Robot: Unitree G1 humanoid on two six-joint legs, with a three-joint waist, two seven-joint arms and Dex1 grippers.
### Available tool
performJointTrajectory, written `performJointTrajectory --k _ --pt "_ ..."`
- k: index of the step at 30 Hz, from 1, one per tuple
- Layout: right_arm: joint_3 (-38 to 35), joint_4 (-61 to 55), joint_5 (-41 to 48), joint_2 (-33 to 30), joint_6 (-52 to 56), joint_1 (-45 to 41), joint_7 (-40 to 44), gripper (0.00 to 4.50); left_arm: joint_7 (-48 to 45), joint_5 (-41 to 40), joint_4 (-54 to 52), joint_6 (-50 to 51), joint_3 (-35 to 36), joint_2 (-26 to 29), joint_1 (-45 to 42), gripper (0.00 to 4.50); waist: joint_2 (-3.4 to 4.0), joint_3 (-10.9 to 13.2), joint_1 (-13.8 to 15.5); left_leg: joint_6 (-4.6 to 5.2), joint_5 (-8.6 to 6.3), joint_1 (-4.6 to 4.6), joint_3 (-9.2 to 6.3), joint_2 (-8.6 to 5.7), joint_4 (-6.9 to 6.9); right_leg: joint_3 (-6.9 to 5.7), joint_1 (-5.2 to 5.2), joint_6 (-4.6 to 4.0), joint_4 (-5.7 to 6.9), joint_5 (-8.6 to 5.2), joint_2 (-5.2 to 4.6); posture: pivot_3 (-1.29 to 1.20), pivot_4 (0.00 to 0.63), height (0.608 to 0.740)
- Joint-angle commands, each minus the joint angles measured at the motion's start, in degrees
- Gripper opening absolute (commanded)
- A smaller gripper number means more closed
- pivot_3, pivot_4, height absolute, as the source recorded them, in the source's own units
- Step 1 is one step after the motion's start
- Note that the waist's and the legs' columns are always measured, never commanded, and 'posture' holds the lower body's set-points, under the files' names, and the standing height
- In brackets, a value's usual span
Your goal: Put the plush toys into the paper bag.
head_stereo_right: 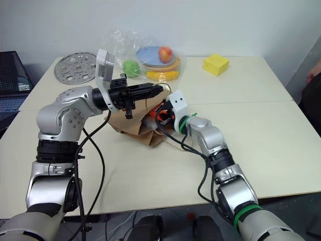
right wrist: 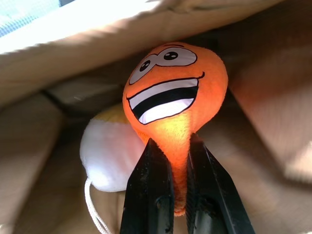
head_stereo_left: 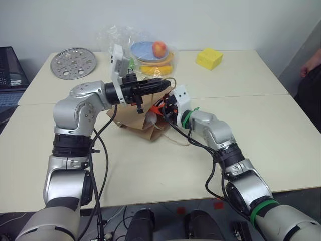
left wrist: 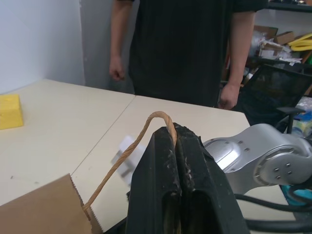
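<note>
Carrot plush (right wrist: 173, 102), bright orange with that big cartoon grin, is right at the mouth of the paper bag (head_stereo_left: 134, 124), and the white oval plush (right wrist: 109, 153) is already lying inside, tucked just behind and beside it against the brown paper. The right gripper (right wrist: 179, 161) has its fingers clamped nearly together on the carrot's narrow neck, so the head bulges out ahead of them into the bag. Over the bag, the left gripper (left wrist: 175, 146) has its fingers pressed fully together on the twine handle (left wrist: 131, 146), which loops up out of them and runs down to the bag's rim, holding that side of the opening up. The bag itself sits crumpled on the counter (head_stereo_left: 281, 130), with the yellow block (head_stereo_left: 209, 58) and the wrapped fruit (head_stereo_left: 150, 52) well behind it.

So what could spoil this? The judgement here is that the carrot looks only partway in: let go too soon and it may tip back out over the rim onto the counter. The thin twine could slip from the left fingers, and then the paper wall sags across the mouth. A hard push could also shove the whole light bag away, or nudge the white toy about.
</note>
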Motion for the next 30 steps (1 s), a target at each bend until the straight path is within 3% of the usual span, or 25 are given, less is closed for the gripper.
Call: performJointTrajectory --k 1,3,6,13,17,23,30 --pt "-1.88 5.08 -1.66 1.26 -5.44 -1.58 -1.73 0.02 -0.59 -1.37 -2.50 -0.11 0.70 0.42 -0.41 0.00 0.00 0.00 0.00 0.00 0.00 0.00 0.00 0.00 0.00 0.00 0.00 0.00 0.00 0.00 0.00 0.00 0.150 0.740" --pt "-2.12 7.11 -2.59 1.66 -7.74 -0.95 -2.33 0.02 -0.47 -1.15 -2.20 -0.36 0.78 0.34 -0.51 0.00 0.00 0.00 -0.01 -0.01 0.00 0.00 0.01 0.01 0.00 0.00 0.00 0.00 0.00 0.00 0.00 0.00 0.150 0.740" --pt "-2.47 4.78 -2.20 1.80 -7.57 0.09 -0.95 0.85 -0.54 -0.84 -1.70 -0.72 0.82 0.39 -0.63 0.00 0.01 0.00 0.00 -0.02 0.01 0.00 0.02 0.01 -0.01 0.01 -0.02 0.00 0.01 0.00 -0.01 0.00 0.150 0.740" --pt "-2.40 -5.55 -2.04 -0.37 -3.47 3.89 0.01 3.24 -0.17 -0.47 -1.36 -1.43 0.85 0.04 -0.32 0.00 0.01 0.01 0.04 -0.03 0.02 0.00 0.00 0.03 0.00 0.01 -0.03 0.00 0.06 0.00 -0.03 0.00 0.150 0.740" --pt "-2.52 -22.39 -0.15 -4.06 5.19 9.63 0.77 4.47 0.16 -0.25 -1.24 -1.83 1.07 -0.01 0.03 0.00 0.01 0.01 0.24 -0.03 0.01 0.00 0.00 0.02 0.00 0.01 -0.03 0.00 0.06 0.00 -0.03 0.00 0.150 0.740" --pt "-2.03 -47.60 6.37 -13.17 19.54 21.52 5.21 4.47 1.18 0.65 -0.33 -3.55 1.16 -0.13 0.44 0.00 0.01 0.01 0.41 -0.02 0.01 -0.01 -0.07 0.03 -0.02 -0.01 0.00 0.00 0.01 0.00 -0.06 0.00 0.150 0.740" --pt "3.51 -55.77 6.93 -23.87 21.05 30.93 10.20 4.47 1.33 0.75 0.41 -4.47 0.93 -0.55 0.58 0.00 0.01 0.01 0.20 0.00 0.01 0.01 -0.11 0.01 0.01 -0.02 0.09 -0.01 -0.08 0.01 0.00 0.00 0.150 0.740"
